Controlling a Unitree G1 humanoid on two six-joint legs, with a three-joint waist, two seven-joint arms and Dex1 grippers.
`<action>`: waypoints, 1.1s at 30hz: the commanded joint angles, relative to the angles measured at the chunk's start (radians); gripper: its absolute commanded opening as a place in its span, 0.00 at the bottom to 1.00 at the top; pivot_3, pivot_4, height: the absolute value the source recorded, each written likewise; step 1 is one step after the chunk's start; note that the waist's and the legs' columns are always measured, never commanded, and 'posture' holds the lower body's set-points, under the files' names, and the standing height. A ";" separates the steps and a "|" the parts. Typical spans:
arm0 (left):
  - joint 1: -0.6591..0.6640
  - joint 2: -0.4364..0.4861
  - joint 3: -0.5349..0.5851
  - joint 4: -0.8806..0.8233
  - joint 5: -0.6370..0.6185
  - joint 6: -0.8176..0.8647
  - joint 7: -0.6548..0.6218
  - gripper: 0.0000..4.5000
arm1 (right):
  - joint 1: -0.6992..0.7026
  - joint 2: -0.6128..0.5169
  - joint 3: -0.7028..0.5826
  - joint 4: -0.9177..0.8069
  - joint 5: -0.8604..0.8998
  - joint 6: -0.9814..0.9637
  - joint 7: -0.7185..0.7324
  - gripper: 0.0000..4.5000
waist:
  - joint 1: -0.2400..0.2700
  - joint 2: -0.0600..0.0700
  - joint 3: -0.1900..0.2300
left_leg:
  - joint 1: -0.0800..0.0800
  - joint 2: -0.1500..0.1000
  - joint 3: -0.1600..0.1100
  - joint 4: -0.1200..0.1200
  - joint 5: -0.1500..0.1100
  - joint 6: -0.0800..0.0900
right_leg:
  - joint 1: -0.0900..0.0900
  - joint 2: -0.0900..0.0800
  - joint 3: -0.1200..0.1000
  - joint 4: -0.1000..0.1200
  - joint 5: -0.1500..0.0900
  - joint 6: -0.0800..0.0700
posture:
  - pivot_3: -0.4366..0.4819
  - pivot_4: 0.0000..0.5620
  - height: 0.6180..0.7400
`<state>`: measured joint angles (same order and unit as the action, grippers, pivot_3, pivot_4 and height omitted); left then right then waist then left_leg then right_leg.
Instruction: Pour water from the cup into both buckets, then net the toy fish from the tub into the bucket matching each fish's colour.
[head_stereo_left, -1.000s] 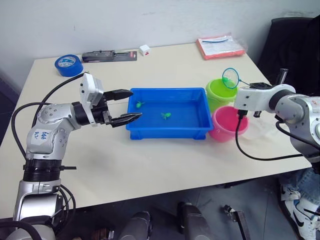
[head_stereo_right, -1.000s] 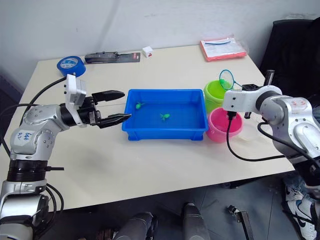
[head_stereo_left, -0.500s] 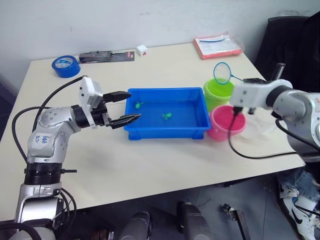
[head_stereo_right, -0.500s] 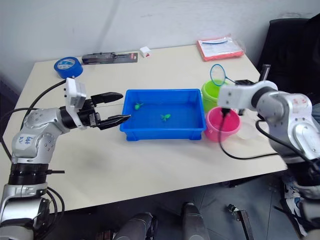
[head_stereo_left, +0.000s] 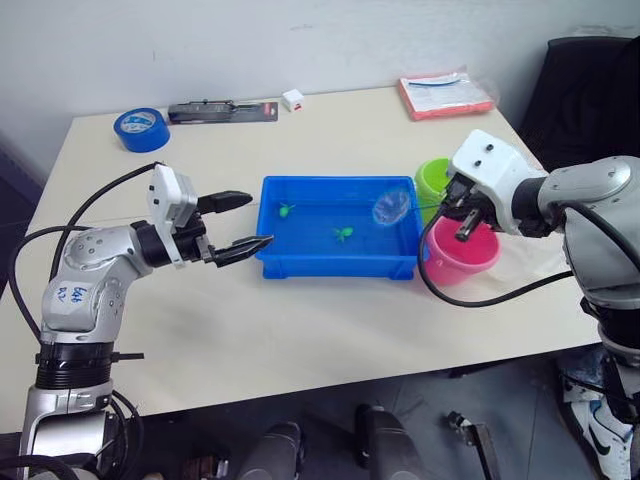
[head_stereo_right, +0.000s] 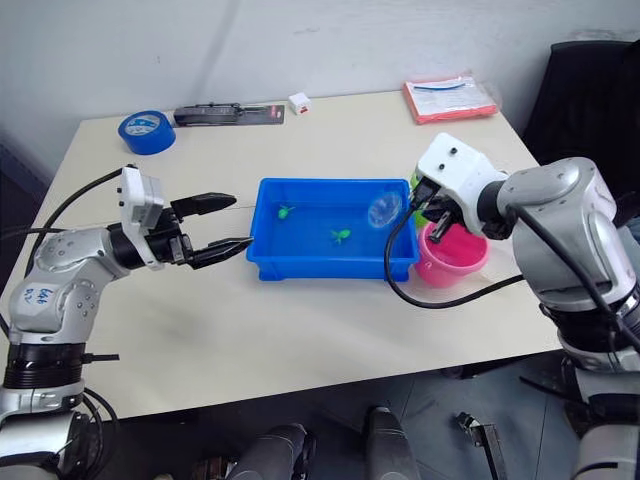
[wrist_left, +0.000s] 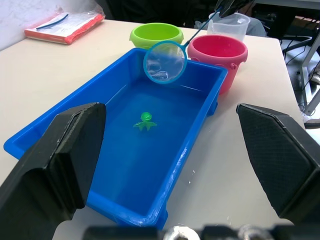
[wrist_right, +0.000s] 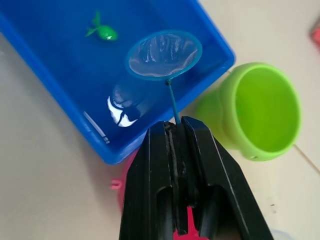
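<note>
The right claw (wrist_right: 176, 131) was clamped on the thin handle of the net (head_stereo_left: 390, 208), holding its hoop in the air above the buckets' end of the tub (head_stereo_left: 300, 262), just clear of the water. To net well from here, I would judge that the hoop should dip behind the nearer green fish (head_stereo_left: 343, 234), tilt so its mouth faces the fish, and sweep slowly under it before lifting level, letting water drain over the tub instead of the counter (head_stereo_left: 300, 330). That fish lay near the tub's middle, a little apart from the hoop; a second green fish (head_stereo_left: 287, 210) sat nearer the far corner at the left claw's end. No pink fish could be made out in the water. The green bucket (wrist_right: 260, 112) and pink bucket (wrist_left: 217, 52) stood touching, just beside the tub's end under the right arm, with the cup (wrist_left: 227, 25) to the right of the pink one. The left claw (head_stereo_left: 235, 223) hovered with fingers apart and empty, just outside the tub's other end.
</note>
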<state>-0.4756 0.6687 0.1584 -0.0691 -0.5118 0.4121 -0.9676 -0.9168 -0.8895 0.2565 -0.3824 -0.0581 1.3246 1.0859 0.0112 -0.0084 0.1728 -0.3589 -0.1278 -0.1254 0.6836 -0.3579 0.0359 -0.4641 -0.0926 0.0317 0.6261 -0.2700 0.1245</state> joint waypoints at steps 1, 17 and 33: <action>0.014 0.012 0.033 -0.052 -0.025 0.009 0.013 1.00 | -0.074 -0.014 0.033 0.002 0.081 0.114 -0.009 0.17 | -0.002 0.000 0.000 | 0.000 0.000 0.000 0.000 0.000 0.000 | 0.000 0.000 0.000 0.000 0.000 0.000 | 0.48 0.27 1.00; 0.124 0.038 0.096 -0.181 -0.053 0.069 0.069 1.00 | -0.176 0.129 0.177 0.266 0.257 0.198 -0.184 0.17 | -0.006 0.000 0.000 | 0.000 0.000 0.000 0.000 0.000 0.000 | 0.000 0.000 0.000 0.000 0.000 0.000 | 0.48 0.27 1.00; 0.121 0.092 0.106 -0.201 -0.084 0.108 0.076 1.00 | -0.161 0.322 -0.122 0.344 0.351 0.180 -0.356 0.17 | -0.013 0.000 0.000 | 0.000 0.000 0.000 0.000 0.000 0.000 | -0.001 0.000 -0.001 0.000 0.000 0.000 | 0.48 0.27 1.00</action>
<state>-0.3315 0.7494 0.2555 -0.2608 -0.5844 0.5345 -0.8833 -1.0624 -0.5715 0.2022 0.0049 0.2639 1.4844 0.7403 -0.0022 -0.0085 0.1727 -0.3592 -0.1277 -0.1254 0.6832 -0.3579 0.0360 -0.4647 -0.0925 0.0309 0.6262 -0.2699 0.1245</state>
